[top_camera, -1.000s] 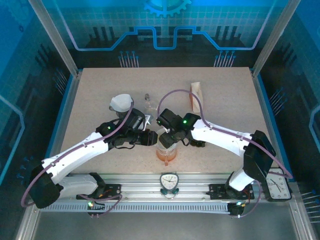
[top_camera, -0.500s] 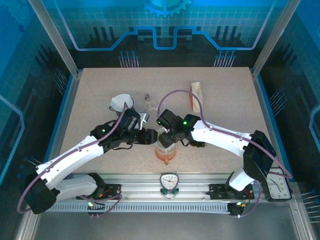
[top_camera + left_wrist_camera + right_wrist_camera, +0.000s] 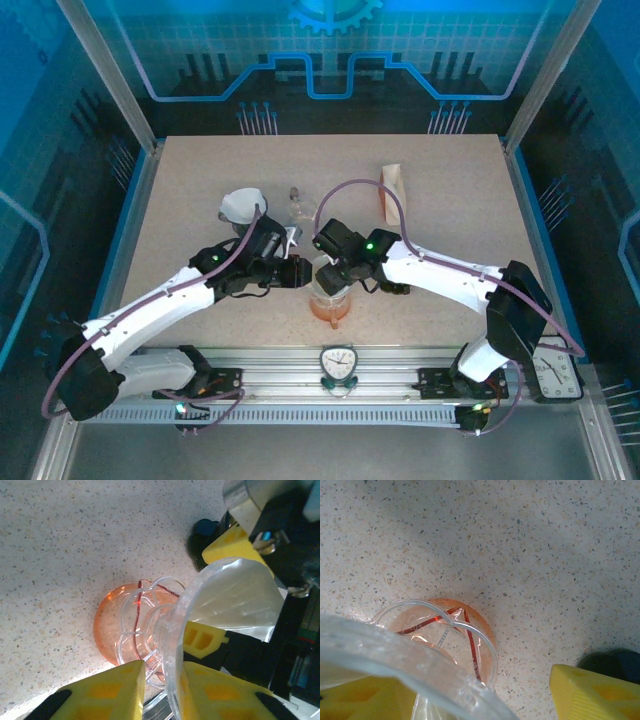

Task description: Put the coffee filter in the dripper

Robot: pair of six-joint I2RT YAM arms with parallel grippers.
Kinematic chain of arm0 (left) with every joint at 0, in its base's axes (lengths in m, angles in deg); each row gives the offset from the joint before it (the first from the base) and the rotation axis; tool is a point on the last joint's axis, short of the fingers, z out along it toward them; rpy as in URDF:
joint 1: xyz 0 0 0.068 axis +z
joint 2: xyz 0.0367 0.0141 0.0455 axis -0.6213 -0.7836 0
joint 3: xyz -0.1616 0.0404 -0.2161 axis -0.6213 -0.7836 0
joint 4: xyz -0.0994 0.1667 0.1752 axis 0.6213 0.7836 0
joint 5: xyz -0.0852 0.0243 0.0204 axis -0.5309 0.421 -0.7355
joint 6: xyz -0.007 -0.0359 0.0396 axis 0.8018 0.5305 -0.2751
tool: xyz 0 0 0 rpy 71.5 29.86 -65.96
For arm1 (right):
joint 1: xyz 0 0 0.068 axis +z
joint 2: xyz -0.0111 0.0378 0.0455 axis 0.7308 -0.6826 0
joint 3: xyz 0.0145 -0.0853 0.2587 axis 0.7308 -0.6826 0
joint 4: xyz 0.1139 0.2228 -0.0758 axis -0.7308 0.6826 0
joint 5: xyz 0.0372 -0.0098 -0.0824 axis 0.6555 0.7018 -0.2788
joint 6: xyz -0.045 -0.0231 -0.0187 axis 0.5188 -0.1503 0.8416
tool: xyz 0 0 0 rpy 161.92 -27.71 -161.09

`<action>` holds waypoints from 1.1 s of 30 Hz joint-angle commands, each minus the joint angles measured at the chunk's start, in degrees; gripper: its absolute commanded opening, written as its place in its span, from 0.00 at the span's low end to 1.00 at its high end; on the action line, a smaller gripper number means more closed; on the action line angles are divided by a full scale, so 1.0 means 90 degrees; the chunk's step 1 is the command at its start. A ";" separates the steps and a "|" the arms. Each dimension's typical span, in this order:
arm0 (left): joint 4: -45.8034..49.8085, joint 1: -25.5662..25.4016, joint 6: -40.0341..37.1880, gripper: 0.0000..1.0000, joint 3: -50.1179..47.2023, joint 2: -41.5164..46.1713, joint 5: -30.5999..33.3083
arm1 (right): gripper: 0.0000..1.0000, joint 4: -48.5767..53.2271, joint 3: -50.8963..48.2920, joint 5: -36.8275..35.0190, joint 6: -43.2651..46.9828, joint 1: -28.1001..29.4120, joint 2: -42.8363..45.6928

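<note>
My left gripper [image 3: 160,672] pinches the clear dripper [image 3: 230,595] by its rim, right gripper [image 3: 475,695] spread astride it — I'd take the white paper filter [image 3: 240,207], already in the dripper, gently by its edge — it looks light, crushable.

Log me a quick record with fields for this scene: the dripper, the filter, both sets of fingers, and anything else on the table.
dripper: clear cone over an orange base, centre of the table, near the arms
left fingers: straddling the dripper's rim; contact unclear
right fingers: wide apart, either side of the dripper; grip unclear
filter: white cone, sits inside the dripper
other: tan packet, far side, right of centre
</note>
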 commanded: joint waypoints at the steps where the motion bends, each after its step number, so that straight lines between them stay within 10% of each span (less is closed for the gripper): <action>1: 0.0093 0.0056 -0.0035 0.21 -0.0102 -0.0047 -0.0174 | 0.71 0.0065 -0.0196 -0.0232 -0.0068 0.0108 -0.0030; 33: 0.0050 0.0050 0.0050 0.20 -0.0220 0.0021 -0.0204 | 0.73 0.0132 -0.0315 -0.0362 -0.0218 -0.0057 0.0535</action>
